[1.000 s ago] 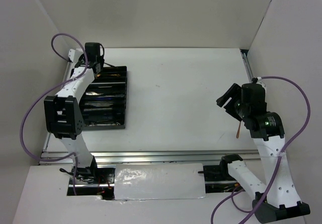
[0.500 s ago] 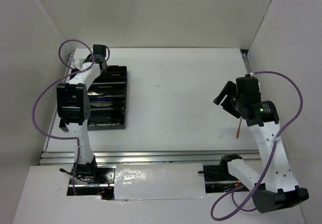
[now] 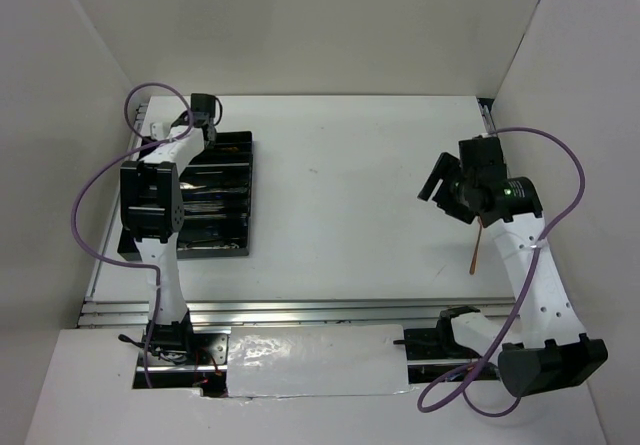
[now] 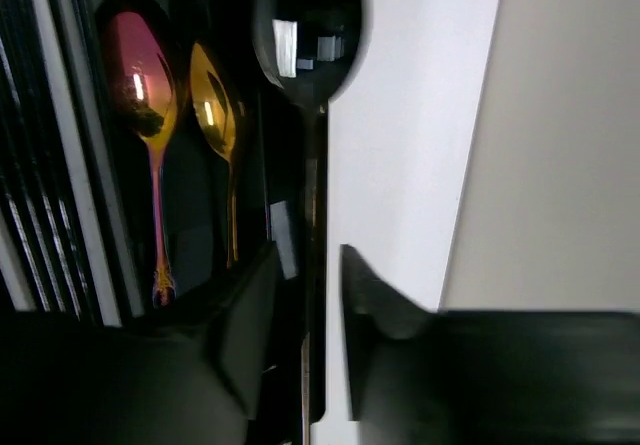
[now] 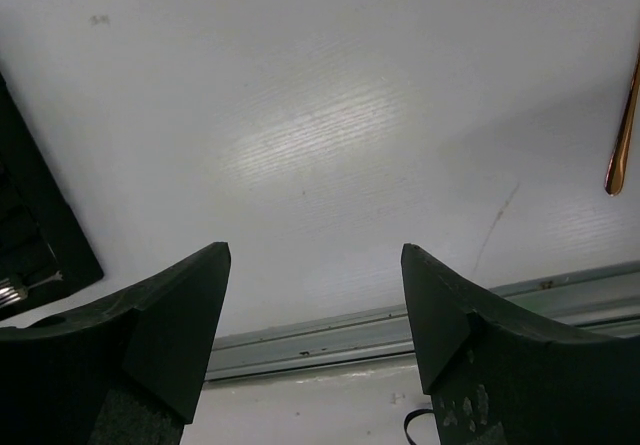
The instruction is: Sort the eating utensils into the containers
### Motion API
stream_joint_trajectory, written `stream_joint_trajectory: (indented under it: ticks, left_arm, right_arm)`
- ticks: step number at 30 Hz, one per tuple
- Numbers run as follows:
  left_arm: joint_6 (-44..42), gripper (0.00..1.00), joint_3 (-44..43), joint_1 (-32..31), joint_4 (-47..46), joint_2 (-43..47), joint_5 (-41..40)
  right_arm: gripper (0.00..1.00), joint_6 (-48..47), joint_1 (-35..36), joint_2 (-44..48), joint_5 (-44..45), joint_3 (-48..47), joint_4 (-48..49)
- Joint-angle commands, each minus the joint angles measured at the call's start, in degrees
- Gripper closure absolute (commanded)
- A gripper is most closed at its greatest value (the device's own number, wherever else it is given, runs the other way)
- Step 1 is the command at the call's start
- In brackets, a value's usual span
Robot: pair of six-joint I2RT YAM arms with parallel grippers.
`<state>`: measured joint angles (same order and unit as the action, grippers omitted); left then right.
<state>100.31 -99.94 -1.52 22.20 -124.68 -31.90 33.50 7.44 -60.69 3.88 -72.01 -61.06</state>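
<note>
Slippage is risked at the overhead view's upper left, where the glossy black spoon, loosely flanked by the parted left gripper, is laid along the outer rim of the shallow black plastic tray and could be nudged out; the right gripper is held spread, empty.

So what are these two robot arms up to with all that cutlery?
They are sorting cutlery into a black tray. The left gripper is at the tray's far end, its fingers on either side of a black spoon's handle; whether it grips it cannot be told. Two coloured spoons lie in the tray beside it. The right gripper hangs open and empty above the table, where one thin gold piece lies loose near it.
</note>
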Motion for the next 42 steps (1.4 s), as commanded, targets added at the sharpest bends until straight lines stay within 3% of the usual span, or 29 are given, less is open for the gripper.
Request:
stream_joint_trajectory:
  ticks: [1,3,8,11,14,15,20,26,36,42]
  left_arm:
    - [-0.64,0.51,0.19,-0.33,-3.47,-0.03,-2.38]
    - [-1.87,0.30,-0.08,-0.15,-3.48,0.23,-2.38]
    - [-7.66,0.14,0.80,-0.15,-7.42,2.95,-1.85]
    - [-16.96,0.14,1.24,-0.41,-11.10,5.67,0.51]
    - [-31.19,0.16,-0.51,-2.78,-12.97,7.96,4.46]
    - [-39.41,0.16,-1.30,-3.66,-13.14,8.23,6.13]
    - [-57.39,0.19,-3.43,-12.44,-9.63,10.16,16.68]
    - [-67.85,0.18,11.06,-20.36,-10.42,19.11,16.96]
    - [-82.02,0.19,12.75,-20.89,3.55,25.36,28.46]
    - [-85.55,0.19,13.90,-21.60,6.28,26.69,29.00]
  right_arm:
    - [0.22,-1.68,-0.50,-0.83,0.07,-2.70,0.68]
    - [0.22,-1.94,-0.67,-1.01,0.08,-2.88,0.68]
    - [0.22,-1.07,-2.34,-1.45,-2.03,-1.47,1.20]
    - [0.20,0.69,-4.18,-1.28,-2.12,0.90,1.82]
    - [0.19,1.31,-9.87,-2.41,-1.95,3.71,1.47]
    - [0.18,1.40,-11.30,-2.77,-2.47,5.20,1.55]
    - [0.16,3.32,-14.21,-7.07,0.77,8.81,5.33]
    - [0.11,3.51,-20.79,-12.61,4.56,12.75,9.71]
    - [0.07,-3.69,-30.19,-20.43,5.17,13.30,14.30]
    - [0.05,-7.04,-37.14,-22.54,-2.02,16.29,21.94]
